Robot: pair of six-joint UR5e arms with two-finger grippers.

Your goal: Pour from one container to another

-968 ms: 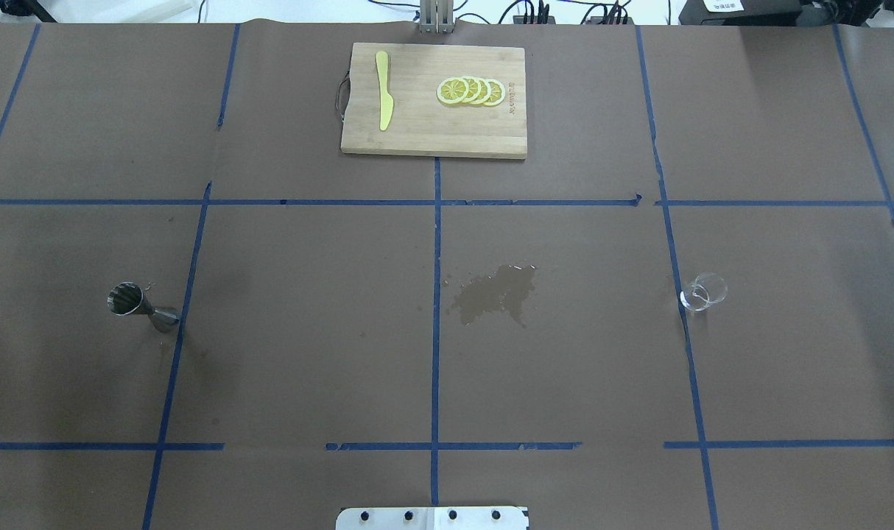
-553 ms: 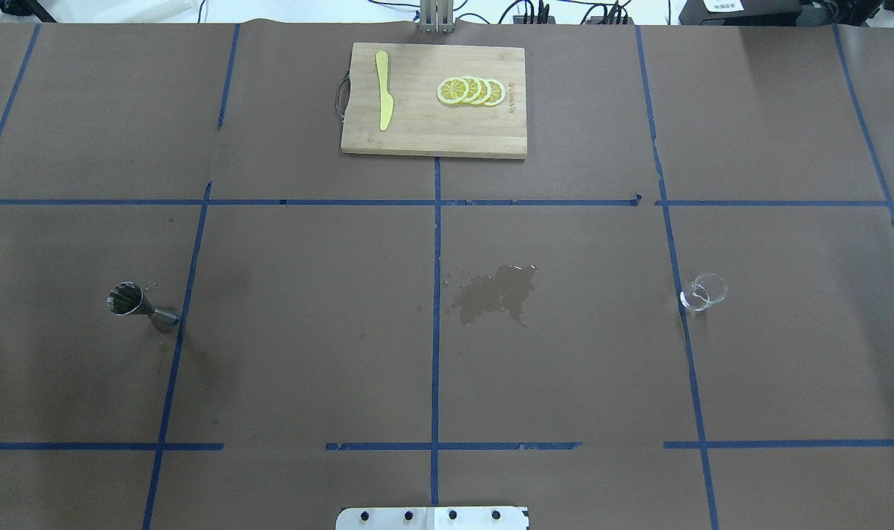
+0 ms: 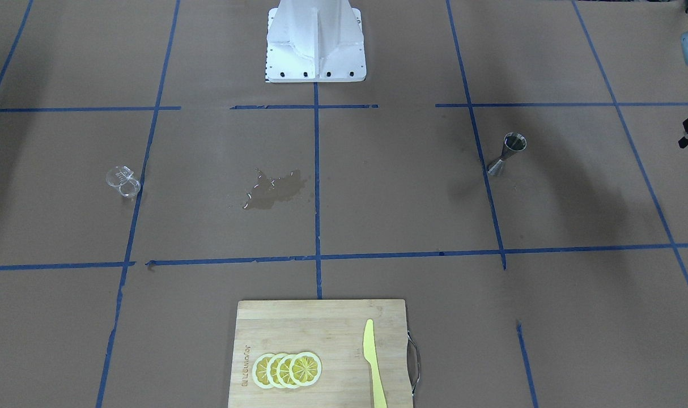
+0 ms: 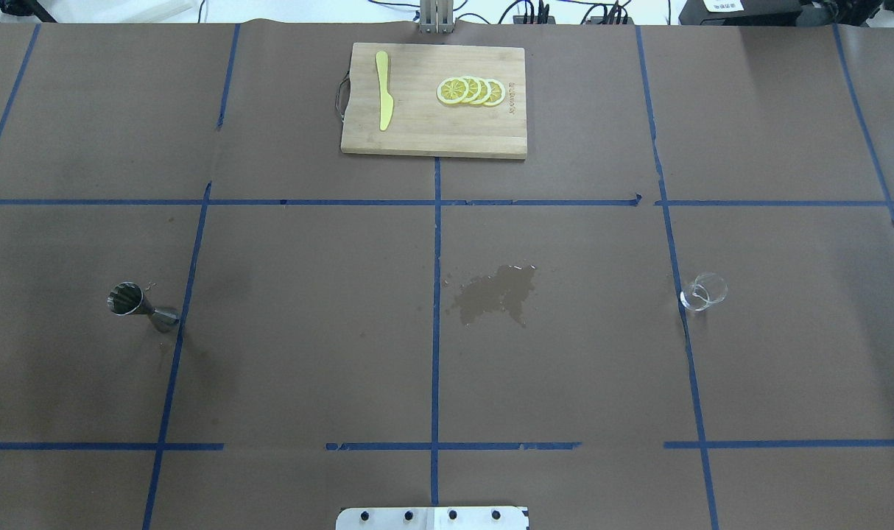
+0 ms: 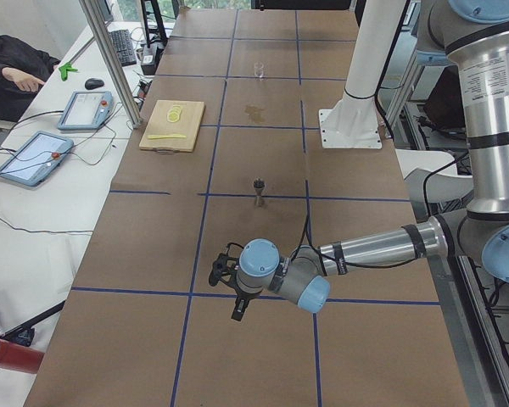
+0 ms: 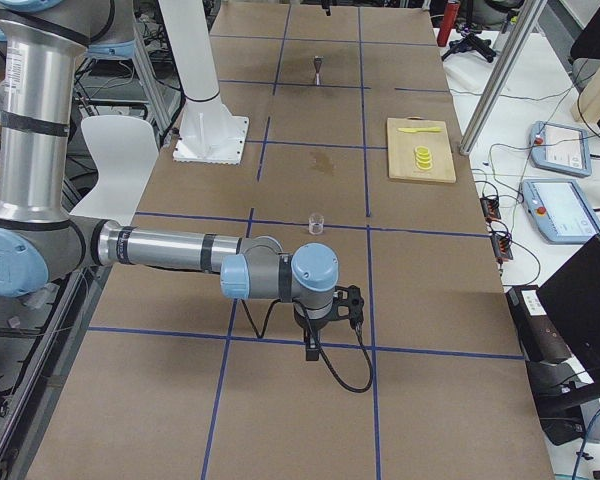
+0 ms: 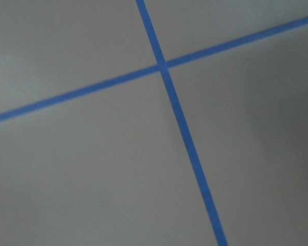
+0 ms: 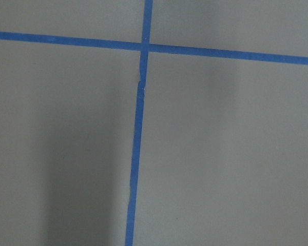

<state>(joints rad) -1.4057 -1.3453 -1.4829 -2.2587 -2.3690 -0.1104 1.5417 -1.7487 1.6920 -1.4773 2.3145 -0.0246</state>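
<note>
The clear glass cup (image 4: 703, 291) stands upright on the right half of the brown table, also seen in the front view (image 3: 123, 181). Far off on the left half, the steel jigger (image 4: 141, 308) stands upright, its wide cone on top (image 3: 508, 152). Neither gripper shows in the overhead view. My left gripper (image 5: 237, 310) hangs low over the table well short of the jigger (image 5: 259, 188). My right gripper (image 6: 311, 350) hangs low, nearer the camera than the cup (image 6: 316, 222). I cannot tell whether either is open or shut. Both wrist views show only paper and blue tape.
A wet spill stain (image 4: 495, 293) marks the paper between the two vessels. A wooden cutting board (image 4: 432, 132) at the far edge carries lemon slices (image 4: 470, 90) and a yellow knife (image 4: 384, 90). The white robot base (image 3: 315, 39) stands at the near edge.
</note>
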